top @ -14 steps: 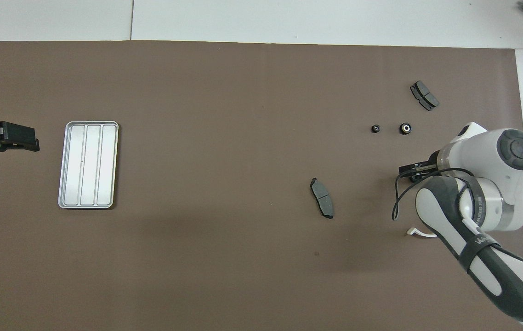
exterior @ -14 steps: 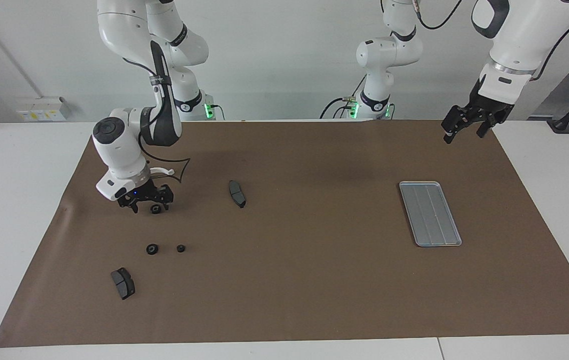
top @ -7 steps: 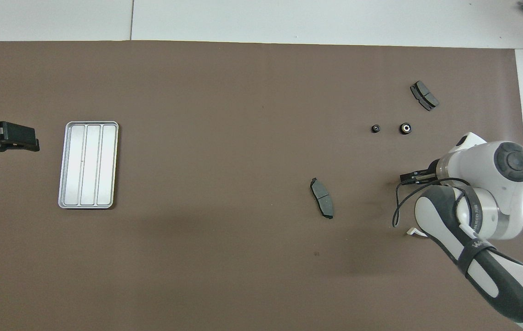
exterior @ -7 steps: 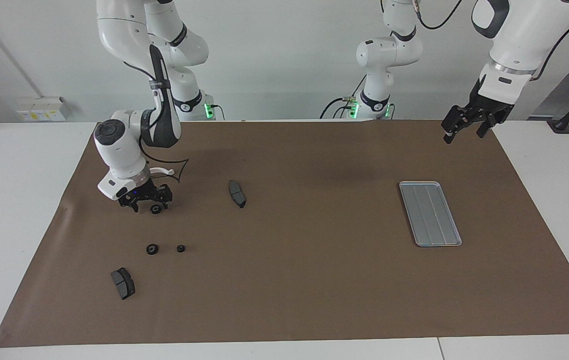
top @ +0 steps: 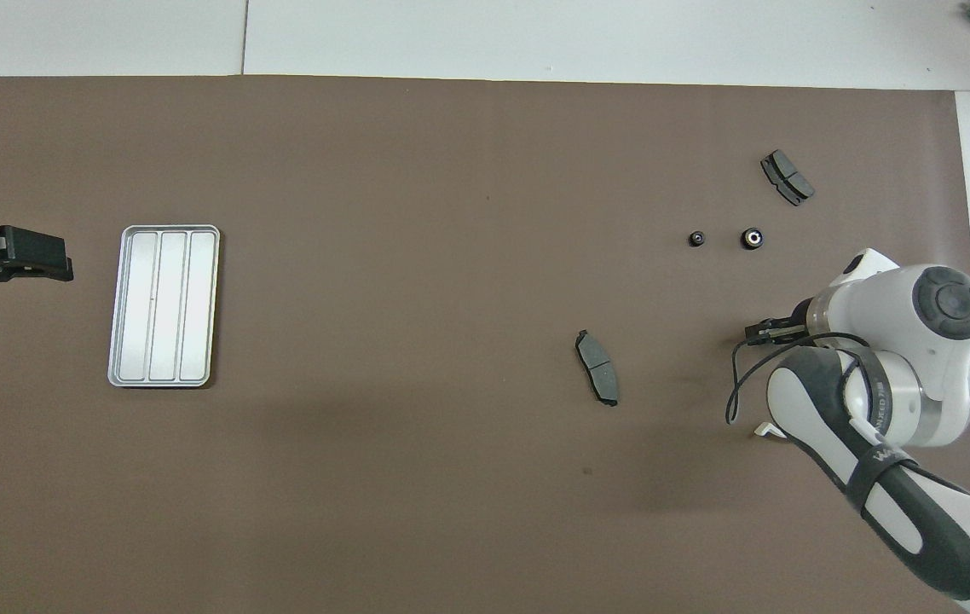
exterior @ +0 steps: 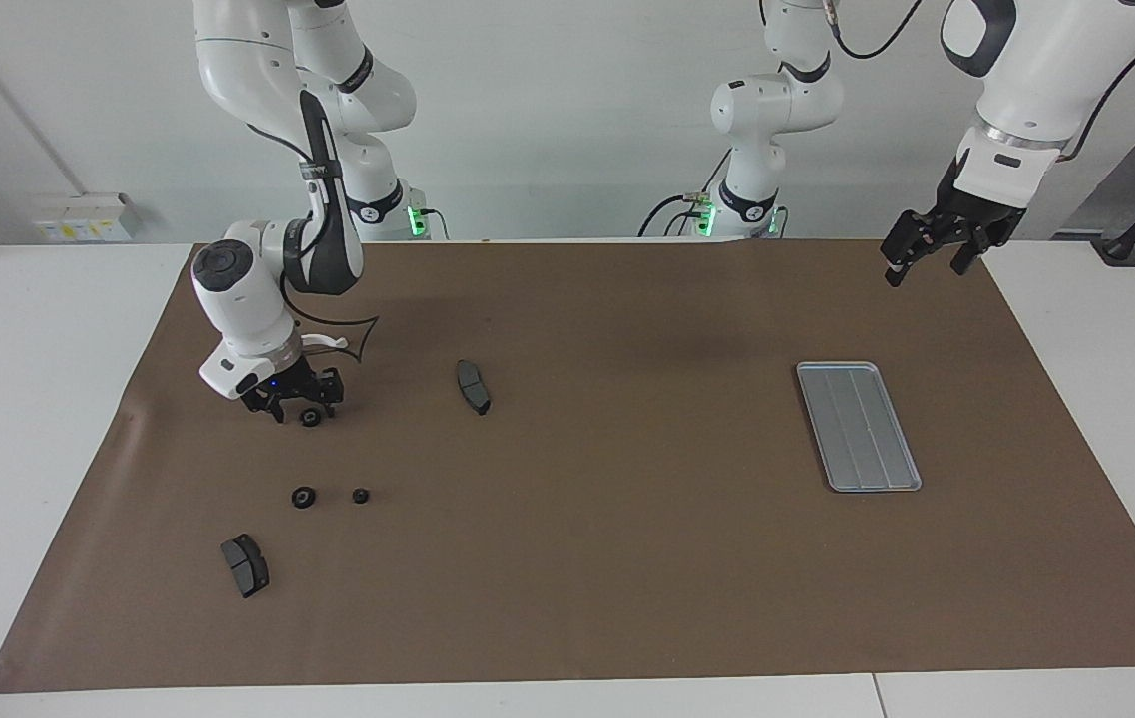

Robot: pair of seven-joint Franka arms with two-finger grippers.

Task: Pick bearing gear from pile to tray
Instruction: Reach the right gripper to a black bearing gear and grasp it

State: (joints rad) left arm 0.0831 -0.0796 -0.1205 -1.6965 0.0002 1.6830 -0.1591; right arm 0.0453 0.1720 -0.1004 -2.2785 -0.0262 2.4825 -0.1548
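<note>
Right gripper (exterior: 294,409): down at the mat around a small black gear (exterior: 310,417); whether the jaws have closed on it I cannot tell
Left gripper (exterior: 927,261): waiting in the air over the mat's corner, jaws wide apart, holding nothing
Other gears: two, (exterior: 303,496) and (exterior: 360,495), farther from the robots
Brake pads: (exterior: 473,386), (exterior: 245,564)
Tray (exterior: 902,477): toward the left arm's end, well apart from the gears
</note>
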